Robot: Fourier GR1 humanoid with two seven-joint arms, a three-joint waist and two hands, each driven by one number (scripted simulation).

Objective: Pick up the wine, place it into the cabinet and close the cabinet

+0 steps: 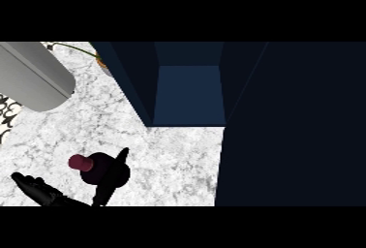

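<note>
As its open fingers (28,184) flank the wine bottle (103,172), the left hand (50,193) is mid-pickup; closing round it seems next.

We see our black left hand (39,191), fingers straight, flanking the dark glass wine bottle with a maroon cap (97,173), which stands on the white marble counter (172,160) near the open navy-blue cabinet (190,92).

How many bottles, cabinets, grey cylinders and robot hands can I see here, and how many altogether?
Wine bottle: 1
Cabinet: 1
Grey cylinder: 1
Robot hand: 1
Total: 4
</note>
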